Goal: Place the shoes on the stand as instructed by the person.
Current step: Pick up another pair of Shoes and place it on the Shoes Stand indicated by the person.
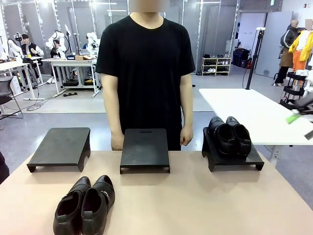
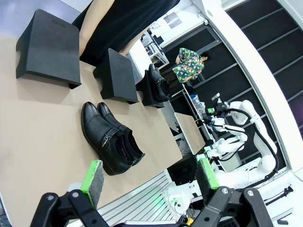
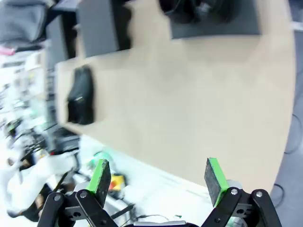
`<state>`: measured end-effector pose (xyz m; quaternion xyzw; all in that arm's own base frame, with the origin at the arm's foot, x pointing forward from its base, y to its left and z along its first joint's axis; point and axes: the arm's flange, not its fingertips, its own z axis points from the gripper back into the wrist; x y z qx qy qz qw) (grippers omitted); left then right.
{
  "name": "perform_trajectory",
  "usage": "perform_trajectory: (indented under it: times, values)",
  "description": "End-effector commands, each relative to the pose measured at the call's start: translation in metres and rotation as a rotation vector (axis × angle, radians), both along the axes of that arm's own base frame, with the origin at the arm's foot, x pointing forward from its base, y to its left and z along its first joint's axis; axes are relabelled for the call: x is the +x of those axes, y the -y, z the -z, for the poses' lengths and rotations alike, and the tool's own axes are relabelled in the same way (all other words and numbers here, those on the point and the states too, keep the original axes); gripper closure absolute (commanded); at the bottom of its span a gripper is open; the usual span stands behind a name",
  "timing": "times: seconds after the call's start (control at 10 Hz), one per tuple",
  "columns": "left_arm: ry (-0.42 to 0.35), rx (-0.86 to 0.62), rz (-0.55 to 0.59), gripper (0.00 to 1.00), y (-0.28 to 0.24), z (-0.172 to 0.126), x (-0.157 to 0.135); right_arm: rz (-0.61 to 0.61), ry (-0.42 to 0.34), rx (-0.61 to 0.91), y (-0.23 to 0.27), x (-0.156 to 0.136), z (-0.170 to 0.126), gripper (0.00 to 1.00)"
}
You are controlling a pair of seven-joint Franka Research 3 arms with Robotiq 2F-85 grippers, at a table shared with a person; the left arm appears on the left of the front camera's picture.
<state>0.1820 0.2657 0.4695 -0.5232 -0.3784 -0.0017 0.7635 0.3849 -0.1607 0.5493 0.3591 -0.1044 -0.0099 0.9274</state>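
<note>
Right now, in the front view, you see the person [image 1: 145,68] standing at the far side of the table [image 1: 195,200], both hands hanging at its far edge. Three black stands sit in a row across the middle of the frame: the left stand [image 1: 61,147], the middle stand [image 1: 145,149] and the right stand [image 1: 234,159]. One pair of shoes [image 1: 230,136] rests on the right stand, toes away from you. The other pair of shoes [image 1: 84,205] lies on the table at the lower left, in front of the left stand and apart from it. At the right edge of the frame the right gripper [image 1: 301,121] is a blur with one green pad [image 1: 293,118]; you cannot tell its opening from this angle.

Next, in the left wrist view, the left gripper [image 2: 149,176] rises from the bottom edge, its pads [image 2: 92,177] spread wide with nothing between them. It hangs above the table's near edge. The other pair of shoes [image 2: 111,139] lies side by side on the table at centre left. The stands run along the upper left, and the farthest one carries a pair of shoes [image 2: 155,85].

Finally, the right wrist view is blurred. The right gripper [image 3: 157,176] stands wide apart at the bottom and holds nothing. A dark shape, the other pair of shoes [image 3: 80,97], lies at the left of the table, and the loaded right stand [image 3: 222,28] sits at the top edge.
</note>
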Motion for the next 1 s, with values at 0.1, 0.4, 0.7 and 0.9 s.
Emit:
perform_trajectory:
  times: [0.1,0.4,0.7,0.9]
  values:
    - [0.03,-0.005,0.007,0.0,-0.003,-0.002,0.001,-0.02,0.041,0.281,0.058,-0.057,0.04,0.0]
    - [0.03,-0.005,0.007,0.0,-0.003,-0.002,0.001,0.003,0.1,0.562,0.11,-0.107,0.1,0.0]
    - [0.03,-0.005,0.007,0.0,-0.003,-0.002,0.001,0.034,0.07,0.695,0.129,-0.127,0.148,0.0]
    - [0.03,-0.005,0.007,0.0,-0.003,-0.002,0.001,0.003,0.006,0.722,0.131,-0.117,0.162,0.0]
